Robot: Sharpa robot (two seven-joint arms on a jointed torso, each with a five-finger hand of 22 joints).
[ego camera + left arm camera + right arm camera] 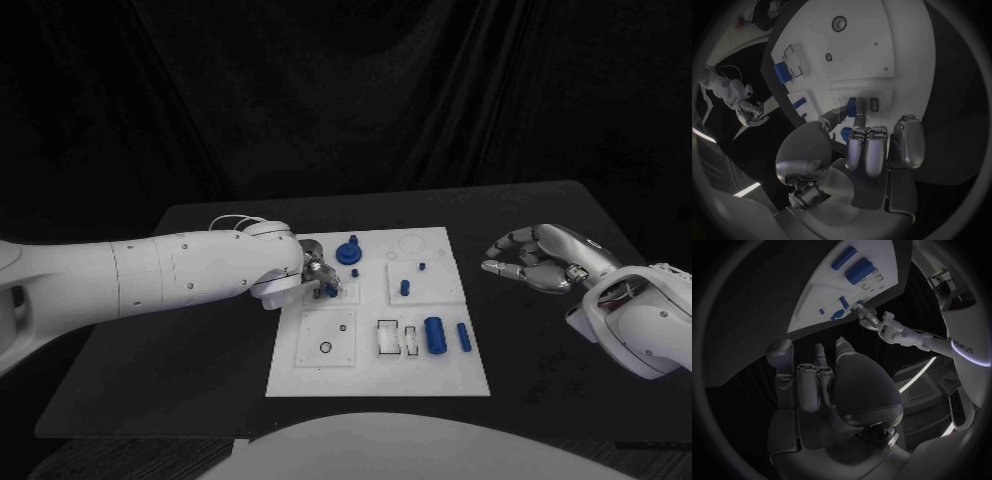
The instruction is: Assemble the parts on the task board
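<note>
On the black table [173, 380] I see the white rectangular task board [378, 375] lying flat in the middle, with my left hand [315, 281] down over its far-left quarter. From the left wrist camera, that left hand's thumb and one finger are closed on a small blue cylindrical part [852, 106], which sits right beside a small dark rectangular slot [874, 104] in the board; the other fingers [869, 150] are curled loosely behind.

My right hand [537, 258] hangs off the board's right edge, well apart from it, over bare table. Its fingers are curled in toward the palm with nothing between them, which the right wrist camera confirms.

Elsewhere on the board: a blue round part with a peg [349, 252] stands near the far edge, two small blue pegs [405, 287] stand in the far-right plate, and two larger blue cylinders [434, 335] lie side by side near the right edge, next to a white rectangular block [388, 337]. A square plate with a small dark ring hole [325, 347] occupies the near-left corner.
</note>
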